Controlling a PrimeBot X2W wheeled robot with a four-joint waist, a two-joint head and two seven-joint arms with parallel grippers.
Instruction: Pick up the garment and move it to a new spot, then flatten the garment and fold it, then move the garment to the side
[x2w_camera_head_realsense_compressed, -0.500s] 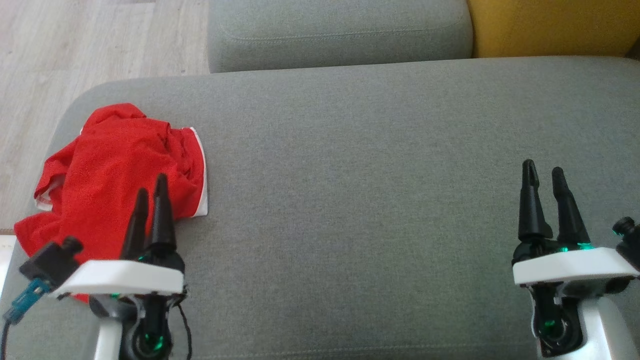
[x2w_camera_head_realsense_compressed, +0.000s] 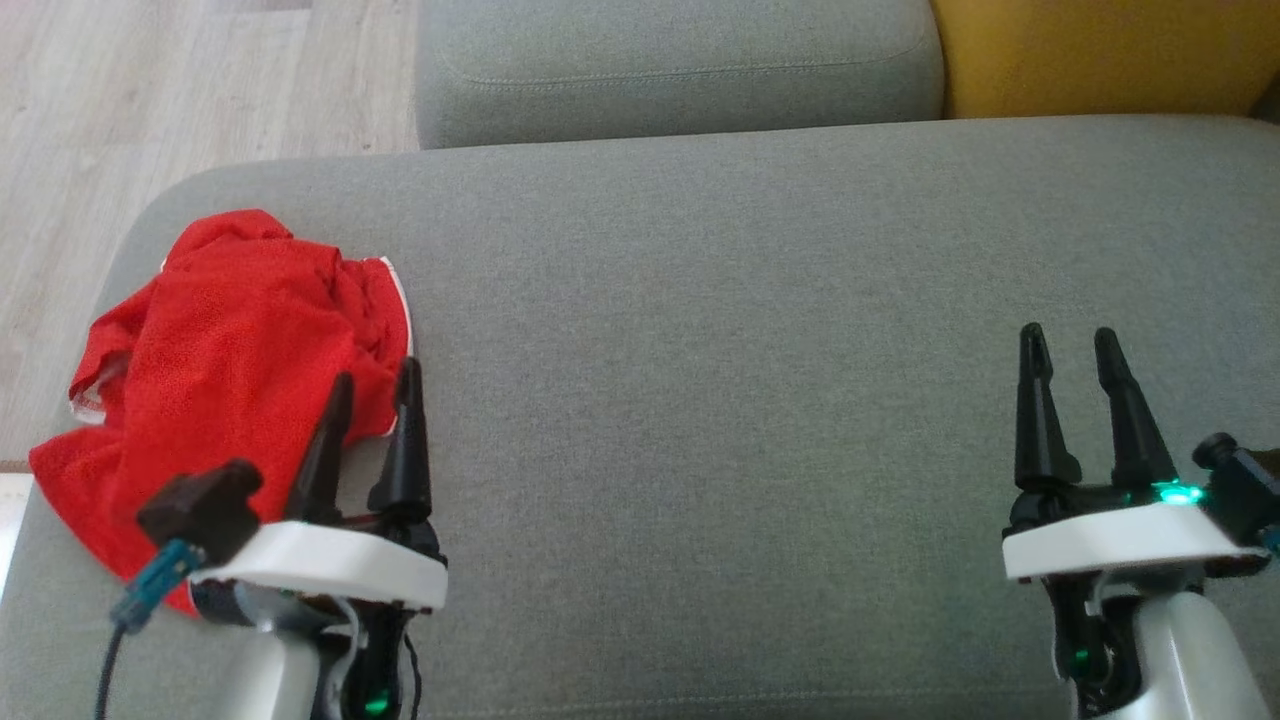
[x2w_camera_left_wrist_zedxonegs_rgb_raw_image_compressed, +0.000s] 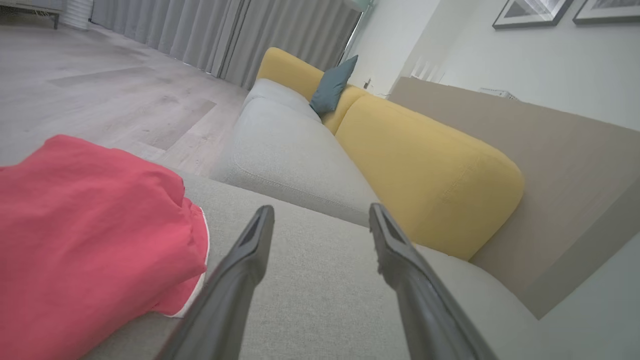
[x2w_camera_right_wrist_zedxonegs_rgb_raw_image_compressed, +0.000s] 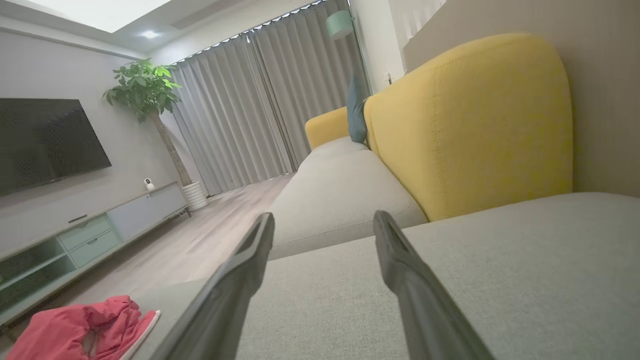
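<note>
The garment (x2w_camera_head_realsense_compressed: 220, 370) is a crumpled red piece with white trim, lying on the left end of the grey cushion (x2w_camera_head_realsense_compressed: 720, 330). My left gripper (x2w_camera_head_realsense_compressed: 375, 385) stands open at the garment's right edge, one finger over the red cloth and the other over bare cushion, with nothing between them. In the left wrist view the garment (x2w_camera_left_wrist_zedxonegs_rgb_raw_image_compressed: 85, 240) lies left of the open left gripper (x2w_camera_left_wrist_zedxonegs_rgb_raw_image_compressed: 320, 215). My right gripper (x2w_camera_head_realsense_compressed: 1068, 345) is open and empty over the cushion's right side. From the right wrist the garment (x2w_camera_right_wrist_zedxonegs_rgb_raw_image_compressed: 80, 330) appears far off at the lower left, beyond that open gripper (x2w_camera_right_wrist_zedxonegs_rgb_raw_image_compressed: 325, 222).
A second grey seat cushion (x2w_camera_head_realsense_compressed: 680, 70) lies beyond the one I work on, with a yellow backrest (x2w_camera_head_realsense_compressed: 1100, 55) at the far right. Wooden floor (x2w_camera_head_realsense_compressed: 150, 90) runs along the left. A TV unit (x2w_camera_right_wrist_zedxonegs_rgb_raw_image_compressed: 85, 230) and a potted plant (x2w_camera_right_wrist_zedxonegs_rgb_raw_image_compressed: 145, 85) stand across the room.
My left gripper has shifted right and towards me, and its fingers are still apart. The right gripper has drifted slightly left. The garment lies as before.
</note>
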